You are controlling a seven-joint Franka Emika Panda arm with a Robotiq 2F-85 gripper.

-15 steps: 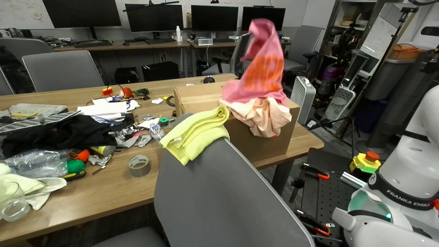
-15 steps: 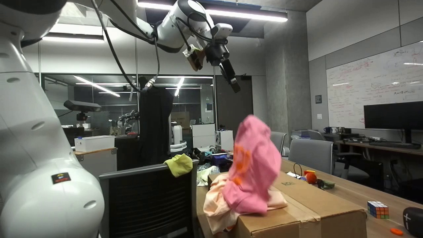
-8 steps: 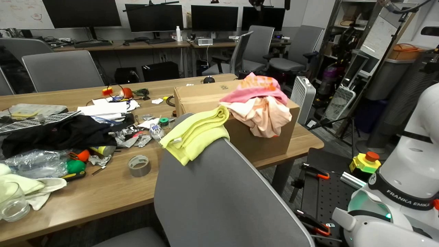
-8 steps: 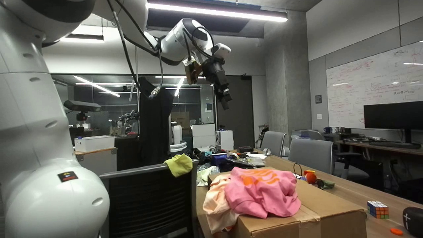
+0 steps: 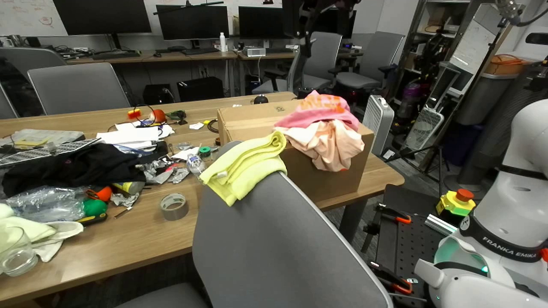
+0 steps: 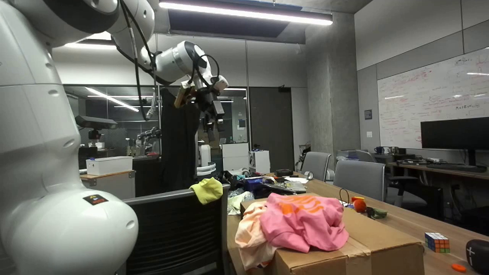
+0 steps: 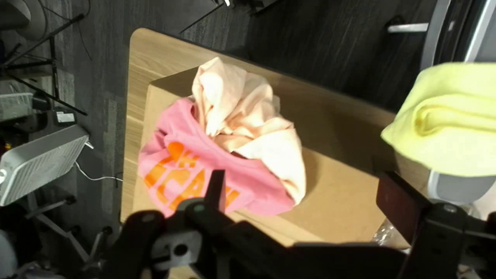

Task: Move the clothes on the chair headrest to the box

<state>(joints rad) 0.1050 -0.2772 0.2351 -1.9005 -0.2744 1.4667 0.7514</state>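
Note:
A folded yellow cloth (image 5: 244,167) hangs over the top of the grey chair's (image 5: 274,239) backrest; in the wrist view the yellow cloth (image 7: 457,120) shows at the right edge. On the closed cardboard box (image 6: 382,233) lies a crumpled pink shirt (image 6: 301,225) with orange lettering, partly over a peach cloth (image 6: 250,236) that droops down the box's side. My gripper (image 7: 302,178) is up in the air above the box, its fingers wide apart with nothing between them. In an exterior view the gripper (image 6: 214,130) hangs well above the chair back and the clothes, touching neither.
The box stands on a wooden table (image 5: 128,239) cluttered with a black garment (image 5: 77,169), a tape roll (image 5: 174,206), plastic wrap and papers. A Rubik's cube (image 6: 437,242) sits beyond the box. The chair back rises close beside the box and table edge.
The pink shirt, earlier raised in the air just below the gripper, has fallen and settled on the box. My gripper has opened, come lower and moved towards the chair side.

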